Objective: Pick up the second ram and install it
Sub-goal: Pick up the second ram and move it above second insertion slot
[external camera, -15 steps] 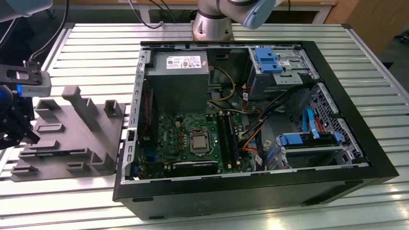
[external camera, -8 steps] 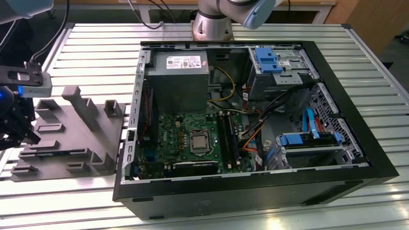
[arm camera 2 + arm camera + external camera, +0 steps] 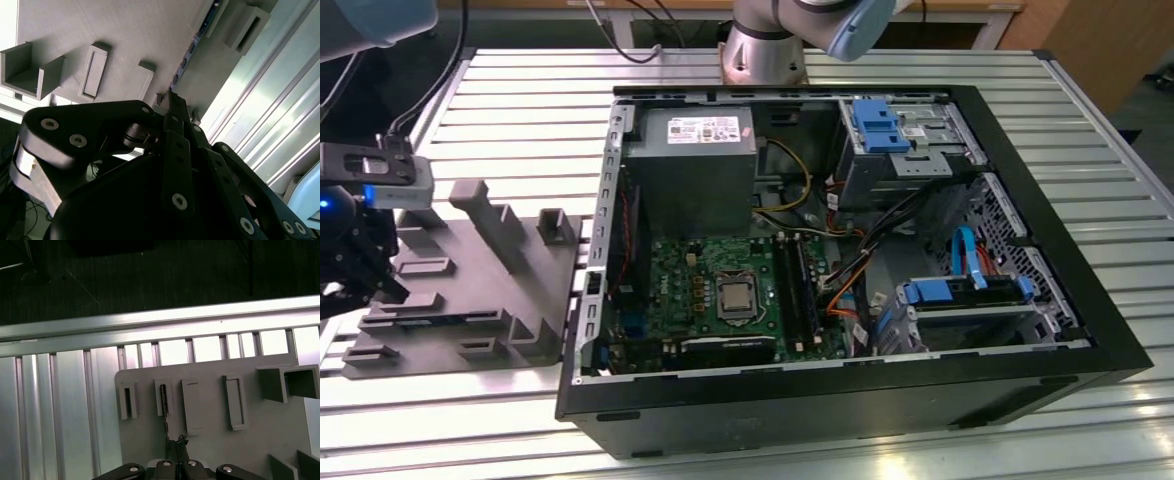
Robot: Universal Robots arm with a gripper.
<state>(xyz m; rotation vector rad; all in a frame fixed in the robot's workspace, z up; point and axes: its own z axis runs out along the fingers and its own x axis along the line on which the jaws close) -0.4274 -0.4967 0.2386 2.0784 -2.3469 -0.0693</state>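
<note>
The second ram [image 3: 163, 402] stands on edge in a narrow slot of the grey holder block [image 3: 210, 440]. In the second wrist view the stick [image 3: 183, 63] runs as a thin dark line from one raised slot piece to the pincer [image 3: 171, 97]. The pincer [image 3: 175, 442] sits at one end of the stick with its fingers drawn together on it, so the stick is grasped but not lifted out of its slot.

Parallel slot pieces rise on either side of the occupied slot. Taller open-box pockets stand further along the block. In the first wrist view the slatted worktop [image 3: 50, 405] extends past the block's edge to the worktop's own rim.

In the exterior view the pincer [image 3: 354, 285] hangs low over the holder block [image 3: 507, 300] at the exterior view's left. The open computer case [image 3: 854, 410] lies just beside the block, to the exterior view's right, with its side wall rising between the block and the case interior.

Inside the case:
- The green motherboard [image 3: 680, 280] lies flat, with long black sockets [image 3: 794, 285] on its right side.
- A grey power supply [image 3: 694, 170] sits on the far side.
- Blue drive brackets [image 3: 947, 292] and loose cables occupy the right half
</note>
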